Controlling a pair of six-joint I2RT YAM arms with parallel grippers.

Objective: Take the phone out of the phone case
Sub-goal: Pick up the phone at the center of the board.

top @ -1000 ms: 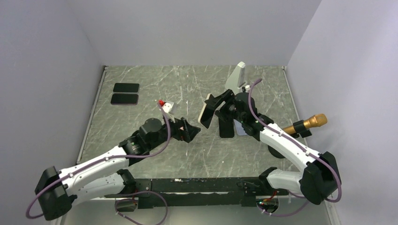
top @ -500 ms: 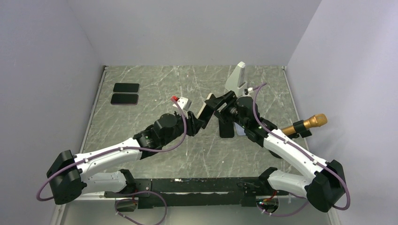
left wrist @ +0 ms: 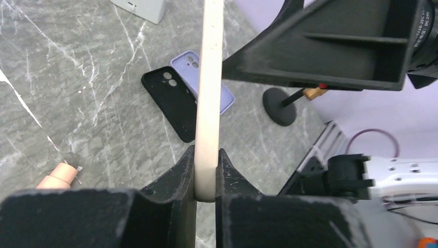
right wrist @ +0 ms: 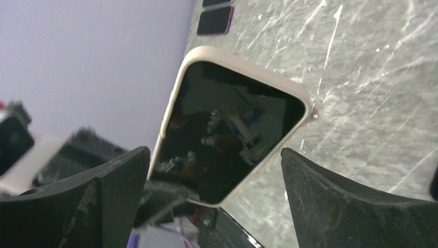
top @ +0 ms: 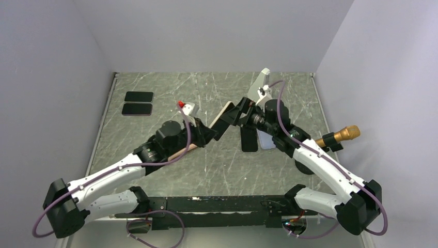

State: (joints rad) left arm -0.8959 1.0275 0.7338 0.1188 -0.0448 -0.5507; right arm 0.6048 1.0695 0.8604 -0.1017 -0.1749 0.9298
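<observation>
The phone [right wrist: 232, 134], dark screen showing, sits in a cream phone case [right wrist: 243, 59] and is held in the air over the middle of the table. My left gripper [left wrist: 206, 155] is shut on the lower edge of the cased phone [left wrist: 209, 93], seen edge-on. In the top view the cased phone [top: 220, 115] lies between the two arms. My right gripper [right wrist: 212, 152] stands wide open, with the phone between and beyond its fingers [right wrist: 320, 196], gripped by neither. From above, the right gripper [top: 238, 111] is just right of the phone and the left gripper [top: 207, 134] below it.
A black case [top: 249, 139] and a purple case [top: 266, 140] lie empty under the right arm. Two dark phones [top: 139, 96] [top: 137, 109] lie at the back left. A white stand [top: 261, 85] is at the back, a gold microphone [top: 338, 137] on the right.
My left gripper came in from the left and shut on the cased phone. My right gripper opened wide and let go of it.
</observation>
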